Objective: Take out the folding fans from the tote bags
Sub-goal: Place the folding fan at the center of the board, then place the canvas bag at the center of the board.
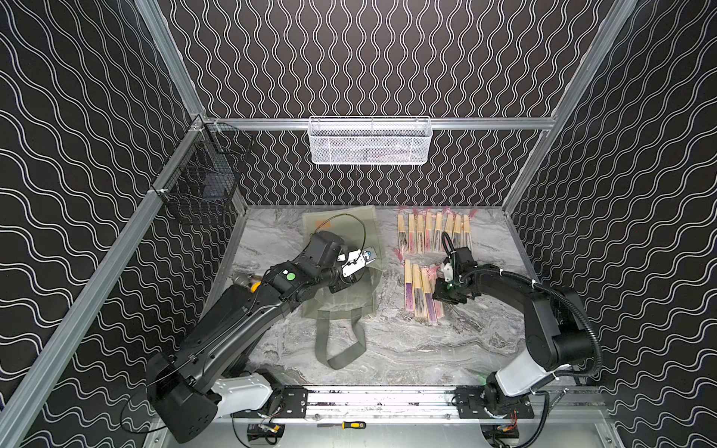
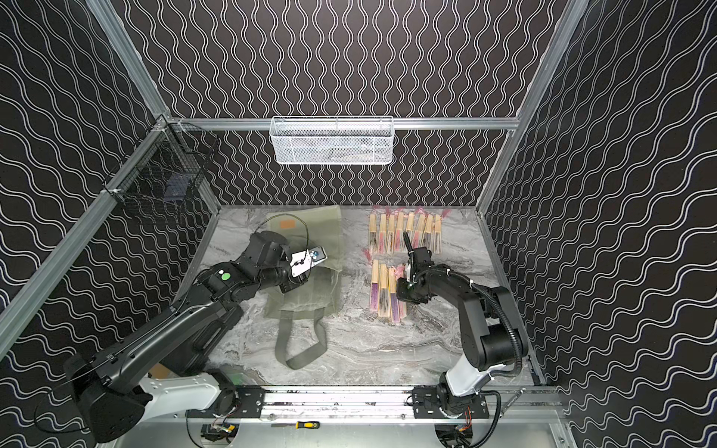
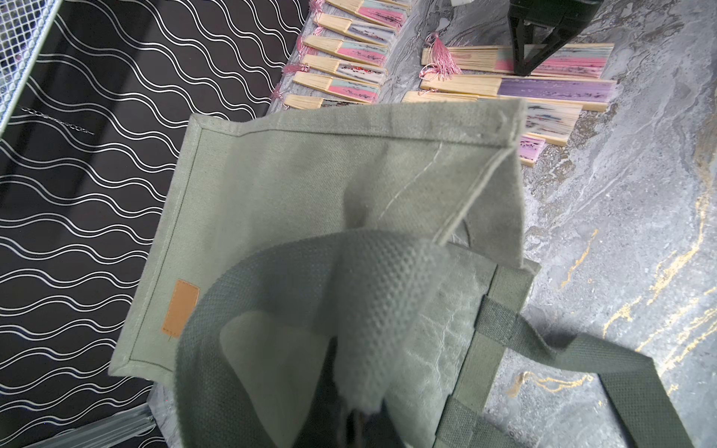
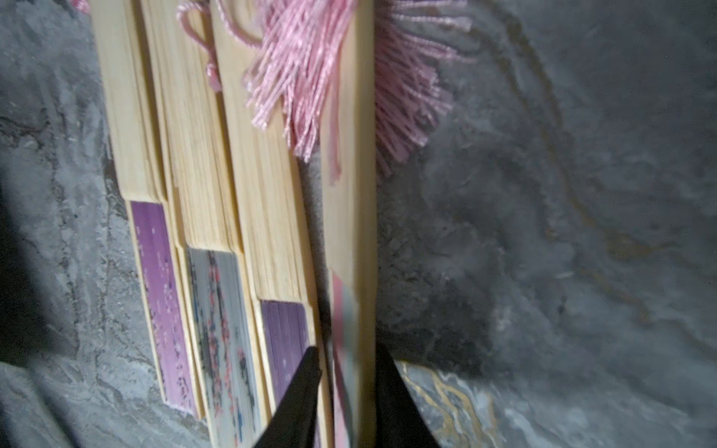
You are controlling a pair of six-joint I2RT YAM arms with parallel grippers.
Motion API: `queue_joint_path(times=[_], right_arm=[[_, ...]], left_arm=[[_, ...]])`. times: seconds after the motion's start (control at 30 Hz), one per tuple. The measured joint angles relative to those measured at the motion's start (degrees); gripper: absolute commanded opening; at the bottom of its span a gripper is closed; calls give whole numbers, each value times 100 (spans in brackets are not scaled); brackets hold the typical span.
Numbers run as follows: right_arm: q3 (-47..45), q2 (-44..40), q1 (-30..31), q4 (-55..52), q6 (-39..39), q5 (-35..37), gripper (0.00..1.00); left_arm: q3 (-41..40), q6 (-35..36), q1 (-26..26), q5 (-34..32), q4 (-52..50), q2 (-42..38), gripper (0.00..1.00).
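- Black wire basket [image 1: 198, 174] hung on the left frame rail, above the counter [image 1: 407, 349], a grey marble-pattern slab.
- Left tool [image 1: 343, 285] was closed over the tote bag [image 1: 341, 221]. In the left wrist view, woven strap and bag fabric were bunched up to it. The fingers themselves were mostly hidden.
- Tote bag: soft grey-green canvas, rectangular, lying left of centre. Its long axis ran back-to-front, closed bottom toward the back wall, mouth toward the robot. The strap handles [image 1: 341, 349] trailed in a loop toward the front edge. A small orange patch [image 3: 181, 306] sat near a bottom corner.
- White mesh basket [image 1: 370, 141] hung on the back rail, centre.
- Folding fans, back row [image 1: 434, 232]: about eight closed light-wood sticks lying side by side on the counter, right of the bag. Their long axes ran back-to-front, pink tassels toward the back wall.
- Front group [image 1: 421, 294]: four fans lying parallel, oriented the same way, with purple, grey-speckled and pink pleated ends toward the robot.
- Right tool [image 4: 347, 360]: jaws narrowly parted, straddling the rightmost pink fan [image 4: 351, 232], which stood on its edge. A sliver of gap showed at one finger.
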Motion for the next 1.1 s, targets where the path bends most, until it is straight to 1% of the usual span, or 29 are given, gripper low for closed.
queue_joint_path(times=[0.07,0.17,0.27,0.4,0.43,0.57,0.73,0.83,0.97,1.1], right_arm=[[11,-22,-2,-2,7,63,40],[11,-118,-2,-15,13,122,48],[9,-282,0,-15,83,251,52],[-9,-522,15,-50,127,400,53],[-42,-621,55,-61,153,481,51],[-302,-1038,269,-90,273,509,39],[-723,-1526,800,-151,511,538,27],[-1001,-1718,1040,-219,719,595,26],[-1237,-1786,1534,-291,907,627,24],[-1357,-1939,1788,-363,1147,804,21]], left_arm=[[-2,0,0,0,0,0,0],[-2,0,0,0,0,0,0],[-2,0,0,0,0,0,0],[-2,0,0,0,0,0,0],[-2,0,0,0,0,0,0],[-2,0,0,-2,0,0,0],[-2,0,0,-2,0,0,0],[-2,0,0,-2,-2,0,0],[-2,0,0,-2,0,0,0],[-2,0,0,-2,-2,0,0]])
